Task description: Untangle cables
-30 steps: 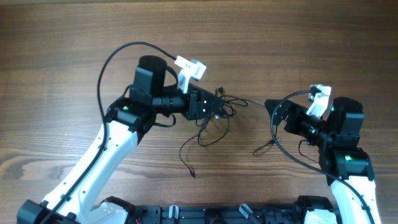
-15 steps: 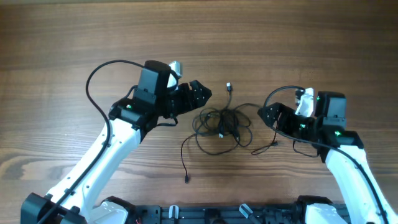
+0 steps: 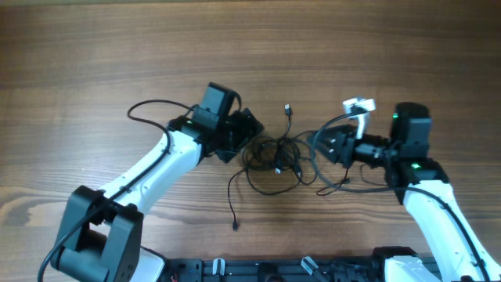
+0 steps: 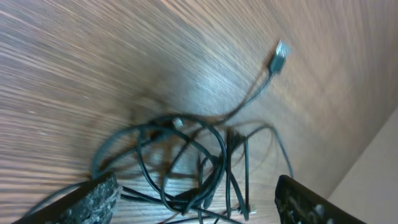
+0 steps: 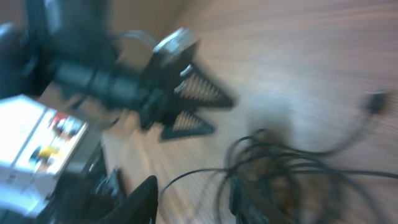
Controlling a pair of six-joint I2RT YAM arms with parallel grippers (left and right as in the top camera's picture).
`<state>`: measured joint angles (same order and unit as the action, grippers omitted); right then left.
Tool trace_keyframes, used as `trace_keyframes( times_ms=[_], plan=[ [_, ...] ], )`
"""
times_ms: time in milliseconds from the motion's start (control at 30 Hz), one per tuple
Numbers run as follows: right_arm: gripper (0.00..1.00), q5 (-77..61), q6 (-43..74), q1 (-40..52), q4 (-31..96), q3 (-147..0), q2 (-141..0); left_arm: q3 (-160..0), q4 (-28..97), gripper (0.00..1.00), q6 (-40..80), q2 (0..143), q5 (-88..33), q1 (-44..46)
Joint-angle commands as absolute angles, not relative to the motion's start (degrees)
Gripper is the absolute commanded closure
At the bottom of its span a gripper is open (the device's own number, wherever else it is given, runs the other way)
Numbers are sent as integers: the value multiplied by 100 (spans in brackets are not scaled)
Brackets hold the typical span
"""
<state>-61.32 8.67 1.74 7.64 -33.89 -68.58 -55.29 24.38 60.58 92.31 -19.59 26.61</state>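
The left claw [image 3: 250, 135] is gaping open and the right claw [image 3: 319, 146] only partly open; the cables [image 3: 278, 153] are lying knotted between them on the surface [image 3: 250, 47], seemingly for opposing pulls.

Wooden table [image 3: 78, 47]; tangled black cables [image 3: 278, 157] lie on it, mid-table.

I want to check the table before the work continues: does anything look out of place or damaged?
The cables lie in one tangled heap on the table, loops crossing, with one plug end straying above it and another below. Nothing else stands out; no damage shows.
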Motion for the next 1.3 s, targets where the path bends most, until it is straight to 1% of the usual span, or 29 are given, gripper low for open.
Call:
trace_keyframes(
  times_ms=[0,67,267,333,467,600,767,800,833,867,900,967,1033,1100,1167,1267],
  plan=[
    [57,-5330,489,1149,779,-3417,-6869,-5551,2545,7,6191,9238,-2073,2150],
    [58,-4003,484,1765,838,-3417,-6869,-5551,2687,1,6169,9238,-2097,1999],
    [58,-1245,436,3179,869,-3417,-6993,-5551,2902,0,5754,9238,-2095,1861],
    [58,-506,333,3487,878,-3417,-7168,-5551,2902,0,5743,9238,-2095,1861],
    [58,49,296,3555,860,-3417,-7647,-5551,2902,0,5743,9238,-2095,1861],
    [58,69,298,3555,803,-3417,-8200,-5551,2928,0,5743,9238,-2095,1863],
    [54,248,327,3555,727,-3417,-8331,-5551,2945,0,5743,9238,-2097,1863],
    [56,305,375,3555,696,-3417,-8331,-5551,2945,0,5743,9238,-2097,1863],
    [65,294,495,3555,666,-3417,-8331,-5551,2945,0,5743,9238,-2097,1863],
    [78,215,517,3555,666,-3417,-8331,-5551,2945,0,5743,9238,-2097,1863],
    [96,67,517,3548,668,-3417,-8331,-5551,2945,0,5743,9238,-2099,1863],
    [96,-478,615,3533,687,-3454,-8307,-5551,2943,0,5725,9238,-2257,1863],
    [96,-991,620,3503,792,-3592,-8200,-5551,2910,0,5363,9238,-2626,1872],
    [96,-1365,799,3395,1181,-3970,-7902,-5551,2871,0,4650,9238,-3024,1935],
    [96,-1857,1068,3061,1623,-4571,-7363,-5551,2871,0,3900,9238,-3653,2018],
    [96,-3253,1057,2574,1409,-4901,-6591,-5551,2738,0,3098,9238,-4462,2126]
  ],
)
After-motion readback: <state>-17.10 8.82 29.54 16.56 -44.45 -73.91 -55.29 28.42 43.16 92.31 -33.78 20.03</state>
